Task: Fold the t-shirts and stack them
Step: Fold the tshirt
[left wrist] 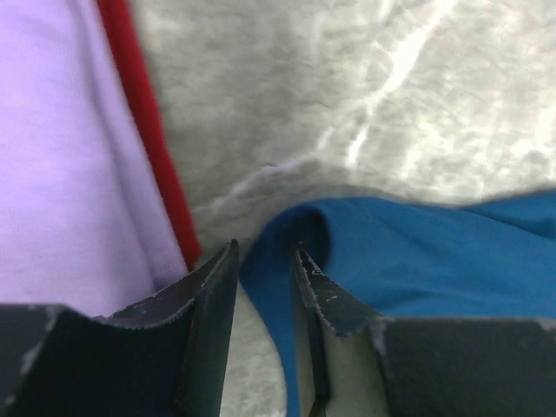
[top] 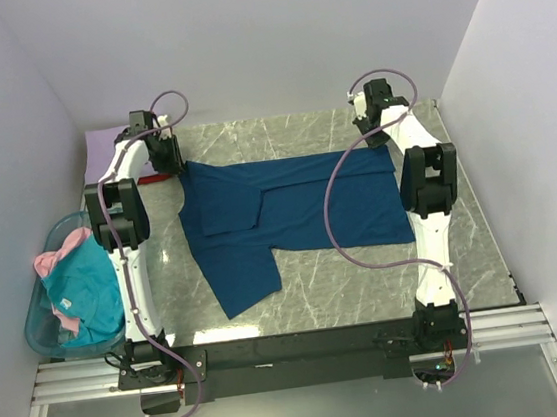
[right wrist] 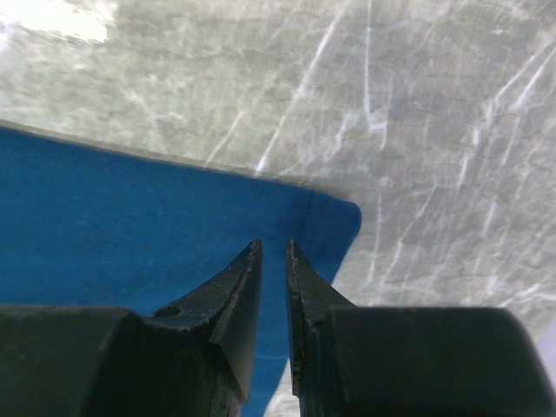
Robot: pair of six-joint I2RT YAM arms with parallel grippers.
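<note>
Pale walls (top: pixel 239 42) close in a grey marbled desk (top: pixel 367 279), and the dark blue t-shirt (top: pixel 298 206) lies spread across its middle. One side is already turned in over the body, and a sleeve trails toward 7 o'clock.

Both arms reach to the shirt's far edge, one at each corner. That suits drawing the whole edge back toward 6 o'clock in one even fold.

At 11 o'clock the left end effector (left wrist: pixel 265 252) has its jaws drawn nearly together. A raised ridge of blue cloth runs into the gap between them, so it looks to be pinching the shirt's corner.

At 1 o'clock the right end effector (right wrist: pixel 274 248) shows only a thin slit between its jaws. They sit right over the shirt's far right corner, which lies flat. Whether cloth is actually caught there I cannot tell.

Just beside the left jaws, at about 10 o'clock, a lavender t-shirt (left wrist: pixel 61 174) rests on a red t-shirt (left wrist: pixel 143 113), whose edge peeks out beneath. That is probably the finished stack, kept clear of the working area.

At 8 o'clock a translucent blue basket (top: pixel 41 331) holds a crumpled teal t-shirt (top: pixel 85 281) and a pink t-shirt (top: pixel 51 260), apparently waiting their turn.

The risk I would expect is uneven grips: if only one corner lifts, the fold will skew.
</note>
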